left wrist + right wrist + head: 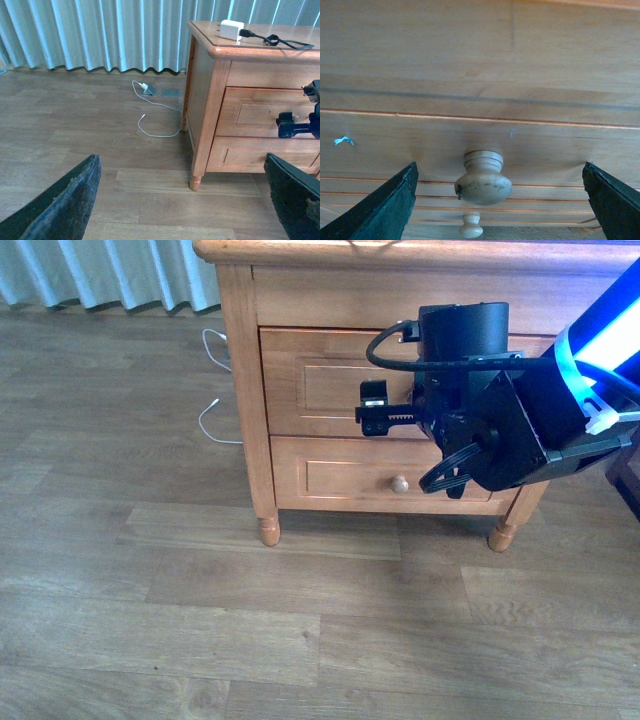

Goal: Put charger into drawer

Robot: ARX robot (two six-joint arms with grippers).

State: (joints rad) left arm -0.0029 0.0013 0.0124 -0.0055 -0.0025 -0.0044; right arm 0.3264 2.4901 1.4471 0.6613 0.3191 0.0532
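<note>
The right gripper [500, 167] is facing the front of the upper drawer [312, 382]. Its jaws are standing wide apart on either side of the round wooden knob [483, 181] and gripping nothing, and its dark fingers [380, 210] are not touching the knob. The drawer is sitting shut in the nightstand [202, 100], with a small bluish speck [343, 141] showing on its panel to one side of the knob. Beneath it the lower drawer [340, 480] is likewise sitting shut, its lower knob [399, 483] showing just under the arm in the front view. The left gripper [181, 157] is hanging well back from the furniture above the wood-plank floor [75, 130], its jaws also spread wide and carrying nothing. The charger [231, 29], a small white block, is lying on the nightstand's top, well apart from both grippers, with its black cable [280, 41] trailing in a loop across the same surface. A thin white cable [159, 120] is lying on the floor beside the nightstand, in front of the pale pleated curtains [100, 35].
</note>
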